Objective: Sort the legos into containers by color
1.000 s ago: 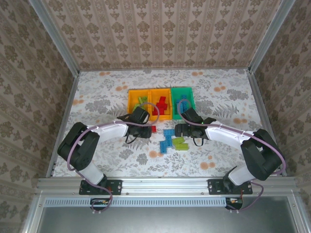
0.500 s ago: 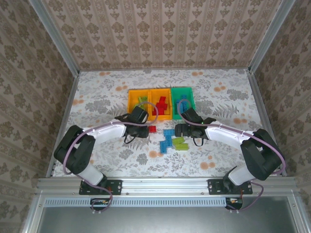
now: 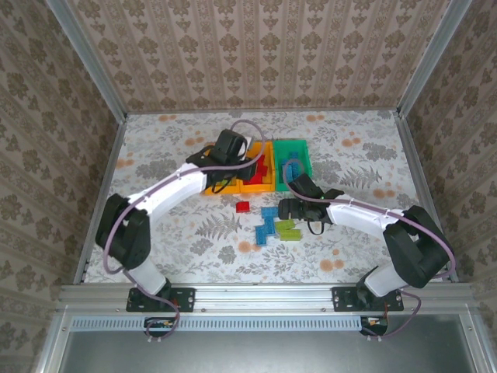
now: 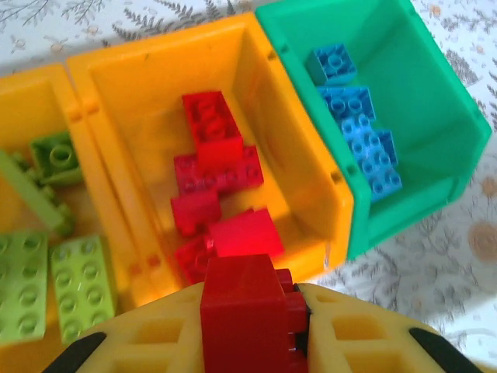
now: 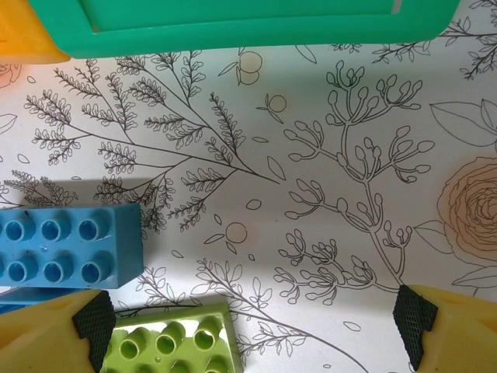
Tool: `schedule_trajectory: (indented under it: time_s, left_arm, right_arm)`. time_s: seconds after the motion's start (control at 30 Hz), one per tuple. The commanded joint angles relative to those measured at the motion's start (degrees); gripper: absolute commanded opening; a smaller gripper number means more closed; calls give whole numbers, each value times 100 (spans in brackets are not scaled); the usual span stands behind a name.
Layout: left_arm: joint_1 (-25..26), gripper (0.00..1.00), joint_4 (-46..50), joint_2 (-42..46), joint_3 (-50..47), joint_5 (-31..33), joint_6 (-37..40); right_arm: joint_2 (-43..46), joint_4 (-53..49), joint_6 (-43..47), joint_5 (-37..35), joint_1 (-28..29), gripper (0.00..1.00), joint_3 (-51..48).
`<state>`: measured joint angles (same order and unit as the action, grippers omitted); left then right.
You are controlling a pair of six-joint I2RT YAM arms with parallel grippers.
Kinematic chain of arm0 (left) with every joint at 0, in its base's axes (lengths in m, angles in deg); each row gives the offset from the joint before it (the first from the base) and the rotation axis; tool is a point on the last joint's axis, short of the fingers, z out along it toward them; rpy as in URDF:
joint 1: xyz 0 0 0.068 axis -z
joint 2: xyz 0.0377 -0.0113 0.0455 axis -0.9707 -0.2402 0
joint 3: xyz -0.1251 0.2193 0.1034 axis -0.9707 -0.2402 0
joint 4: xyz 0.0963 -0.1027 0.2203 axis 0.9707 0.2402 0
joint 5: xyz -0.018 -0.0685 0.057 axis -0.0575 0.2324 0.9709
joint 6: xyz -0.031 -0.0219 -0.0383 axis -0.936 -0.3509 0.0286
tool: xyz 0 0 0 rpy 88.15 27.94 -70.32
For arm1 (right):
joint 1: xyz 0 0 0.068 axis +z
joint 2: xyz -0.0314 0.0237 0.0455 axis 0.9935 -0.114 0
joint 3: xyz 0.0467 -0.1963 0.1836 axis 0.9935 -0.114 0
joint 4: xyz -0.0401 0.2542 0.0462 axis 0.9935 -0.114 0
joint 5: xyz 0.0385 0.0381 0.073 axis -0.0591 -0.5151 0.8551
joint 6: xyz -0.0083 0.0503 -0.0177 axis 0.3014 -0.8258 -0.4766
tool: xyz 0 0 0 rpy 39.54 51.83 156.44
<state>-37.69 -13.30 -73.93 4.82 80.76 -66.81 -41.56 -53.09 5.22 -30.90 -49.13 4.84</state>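
My left gripper [image 4: 250, 315] is shut on a red lego [image 4: 247, 307] and hangs above the near edge of the middle orange container [image 4: 334, 194], which holds several red legos [image 4: 213, 167]. In the top view the left gripper [image 3: 233, 161] is over the orange containers. The left orange container [image 4: 85, 148] holds lime legos [image 4: 81, 276]; the green container [image 4: 458, 132] holds blue legos [image 4: 357, 132]. My right gripper [image 5: 252, 334] is open low over the table, with a blue lego [image 5: 70, 245] and a lime lego [image 5: 175, 342] by its left finger.
On the table between the arms lie a loose red lego [image 3: 243, 207], blue legos [image 3: 268, 221] and lime legos [image 3: 289, 230]. The green container's near wall [image 5: 248, 27] is just ahead of the right gripper. Patterned walls and metal rails bound the table.
My left gripper closed on a red lego near the table's middle, then rose and swung back over the orange containers. The right arm stayed where it was, still open.
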Motion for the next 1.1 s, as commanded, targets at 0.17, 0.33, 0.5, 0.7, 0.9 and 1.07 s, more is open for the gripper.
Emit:
schedule_trajectory:
  time_s: [0.17, 0.33, 0.5, 0.7, 0.9, 1.07]
  left_arm:
    - [-211, 31, -197, -1222, 1034, -517, 134]
    - [-211, 49, -340, -1503, 1298, -562, -52]
    - [-143, 94, -281, -1389, 1290, -274, -165]
    - [58, 100, -108, -761, 1061, 163, -11]
    - [152, 100, -71, 40, 458, 501, 103]
    - [118, 100, -21, 479, -193, 832, 52]
  right_arm:
    - [24, 120, -149, 24, 48, 96, -138]
    - [-44, 387, -325, 197, 105, 96, -140]
    - [-260, 536, -406, 324, 291, 97, 106]
    - [-892, 133, -380, -13, 662, 99, 727]
    - [-1248, 29, -354, -175, 865, 100, 1110]
    - [-1695, -278, -346, -310, 865, 100, 1469]
